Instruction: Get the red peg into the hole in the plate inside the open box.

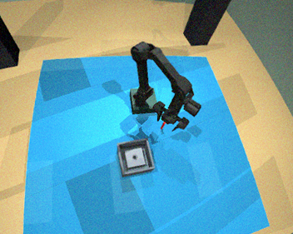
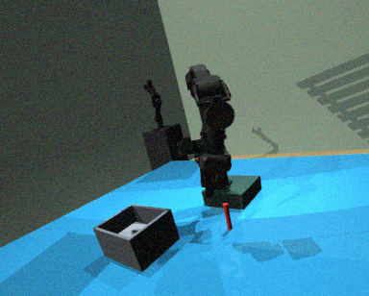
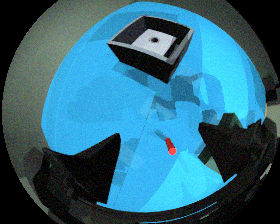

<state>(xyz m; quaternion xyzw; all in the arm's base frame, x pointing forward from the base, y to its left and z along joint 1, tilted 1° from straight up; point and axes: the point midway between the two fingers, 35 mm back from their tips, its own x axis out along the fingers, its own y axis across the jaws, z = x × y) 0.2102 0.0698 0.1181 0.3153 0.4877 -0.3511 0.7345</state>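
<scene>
The gripper is spread wide, with nothing between its fingers. In the wrist view its two dark fingers stand well apart on either side of the picture, and the red peg shows between them, nearer the finger on the right. The peg stands on end on the blue mat, outside the box, and neither finger appears to touch it.

In the top view the gripper covers the upper part of the peg, leaving only a short red piece in sight. In the exterior view the fingers merge with the dark arm and are hard to tell apart; there the peg shows along its length. The wrist view sees the peg from above, its bright end towards the camera, and the lower corners are lost in black.

The open gray box sits near the peg, apart from it. A pale plate lies at its bottom, its dark hole visible; the near walls hide part of the plate in the exterior view. Nothing visible stands between peg and box. The arm rises from a dark green base on the mat.
</scene>
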